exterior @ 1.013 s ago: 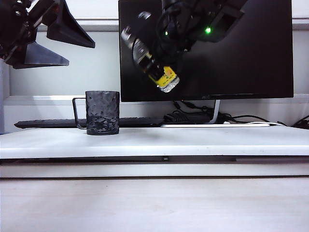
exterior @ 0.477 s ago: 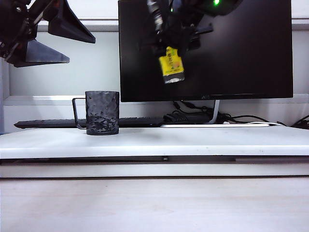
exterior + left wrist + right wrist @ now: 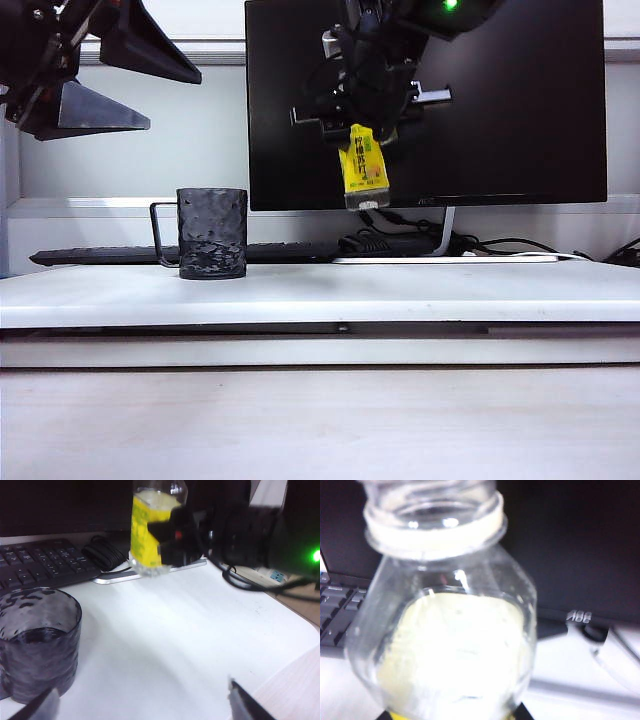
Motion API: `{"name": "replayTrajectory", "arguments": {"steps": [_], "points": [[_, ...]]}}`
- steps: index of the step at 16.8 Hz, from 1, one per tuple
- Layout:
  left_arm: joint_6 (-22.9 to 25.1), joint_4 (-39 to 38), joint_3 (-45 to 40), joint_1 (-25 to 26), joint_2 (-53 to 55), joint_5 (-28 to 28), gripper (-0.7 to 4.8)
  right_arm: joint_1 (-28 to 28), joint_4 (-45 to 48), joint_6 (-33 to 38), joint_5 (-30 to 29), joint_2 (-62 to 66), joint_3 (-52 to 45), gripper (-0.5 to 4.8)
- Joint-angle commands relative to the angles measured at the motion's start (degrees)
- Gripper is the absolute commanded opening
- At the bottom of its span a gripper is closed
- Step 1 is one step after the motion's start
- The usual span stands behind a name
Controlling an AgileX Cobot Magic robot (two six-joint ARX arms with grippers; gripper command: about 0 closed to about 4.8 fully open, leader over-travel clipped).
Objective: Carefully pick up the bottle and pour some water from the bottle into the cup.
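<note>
The right gripper hangs high in front of the dark monitor, its jaws clamped on the bottle, which it holds nearly upright in the air, well above the counter and well to the right of the cup in the exterior view. The yellow label faces the exterior camera, and the clear base points down. The right wrist view looks at the bottle from close range, showing its open capless neck and rounded clear shoulder, with the pale label glowing through the plastic; no water can be made out there. The left gripper sits high at the upper left of the exterior view, above and to the left of the cup, jaws spread wide and empty. Its wrist view shows the cup standing upright on the white counter, some dark liquid inside, with the keyboard behind it and the bottle held aloft farther off.
</note>
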Motion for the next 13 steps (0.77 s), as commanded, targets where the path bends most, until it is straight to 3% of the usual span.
{"name": "replayTrajectory", "arguments": {"steps": [1,13], "points": [[-0.1,0.4,0.2,0.0,-0.3,0.7,4.79,0.1,1.8,2.8,0.1,-0.6,-4.2,2.07],[-0.1,0.4,0.2,0.0,-0.3,2.6,4.79,-0.2,6.7,11.4,-2.7,-0.5,-17.0,2.07]]}}
